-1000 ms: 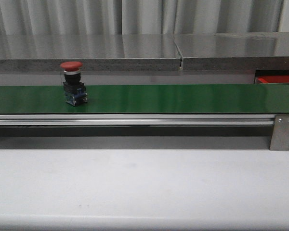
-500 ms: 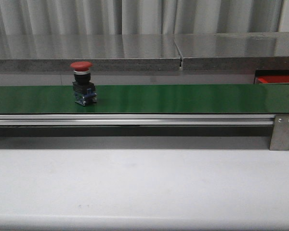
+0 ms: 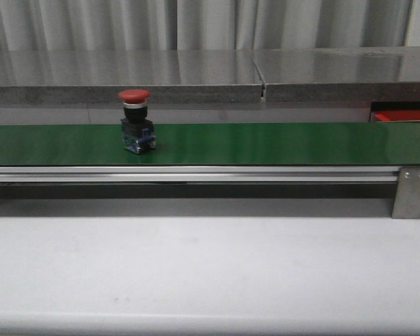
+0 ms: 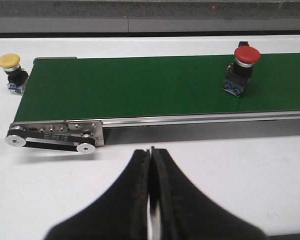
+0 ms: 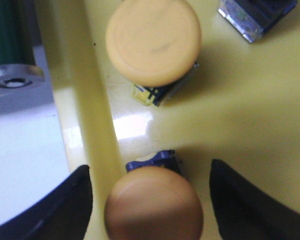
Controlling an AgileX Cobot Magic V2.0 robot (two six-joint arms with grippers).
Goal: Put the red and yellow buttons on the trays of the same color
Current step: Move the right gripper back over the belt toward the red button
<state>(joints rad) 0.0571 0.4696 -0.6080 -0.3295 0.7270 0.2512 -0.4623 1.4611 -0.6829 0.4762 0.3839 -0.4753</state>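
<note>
Red button (image 3: 135, 120) riding the green belt (image 3: 266, 142), upright, waiting for pickup.
Left hand (image 4: 151, 200) is hovering closed and empty over the counter (image 4: 240, 165) near the belt; right hand (image 5: 150, 195) is gaping wide around one of three yellow buttons (image 5: 153, 42) sitting in the yellow tray (image 5: 250, 115), likely releasing it. A fourth yellow button (image 4: 11, 70) is standing beside the belt's end.

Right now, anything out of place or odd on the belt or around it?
One thing: a yellow button stands off the green belt, on the white table just past its roller end. It is upright and looks intact. The red button rides upright on the belt. No spill or damage shows.
</note>
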